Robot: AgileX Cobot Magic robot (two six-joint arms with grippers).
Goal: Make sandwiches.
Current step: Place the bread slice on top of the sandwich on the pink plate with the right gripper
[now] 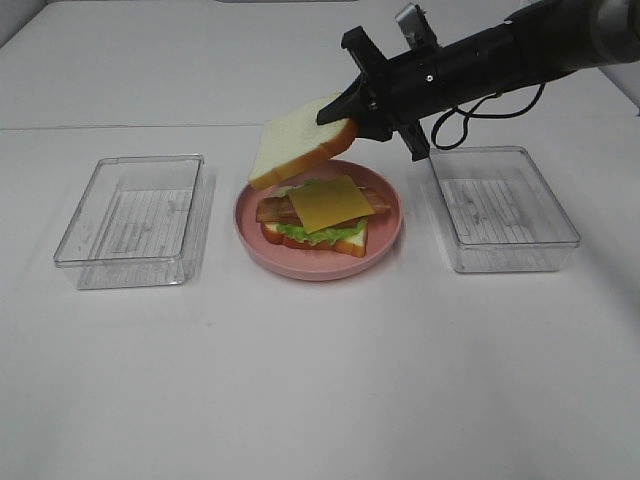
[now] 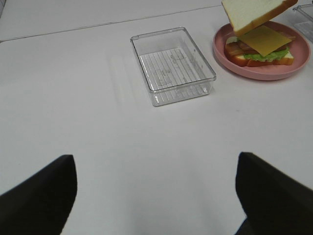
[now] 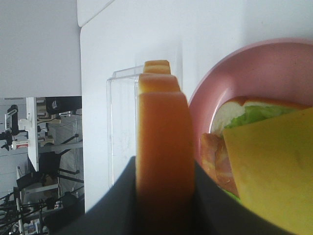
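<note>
On the left, a clear tray (image 1: 132,220) sits empty on the white worktop (image 1: 320,400), well apart from the plate. The left hand (image 2: 156,196) hangs high over bare worktop with its fingers spread wide, holding nothing, so it poses no threat to the build.

In the middle, the pink plate (image 1: 385,245) carries the open sandwich (image 1: 318,218): bottom bread, lettuce, bacon and a cheese slice (image 1: 330,202) lying skewed on top. Above its far left corner the top bread slice (image 1: 298,150) hangs tilted, low edge towards the left tray — the right hand (image 1: 350,118) pinches it by one crust edge only.

The risk, as I judge it, is twofold. Held by one edge, the slice may pivot or slip when lowered and land crooked, overhanging the plate rim. It may also drag the loose cheese or bacon sideways if the low edge touches first.

To the right, a second clear tray (image 1: 505,205) lies near the plate, beneath the right arm; the room there is tighter. Towards the front the worktop is wide open.
</note>
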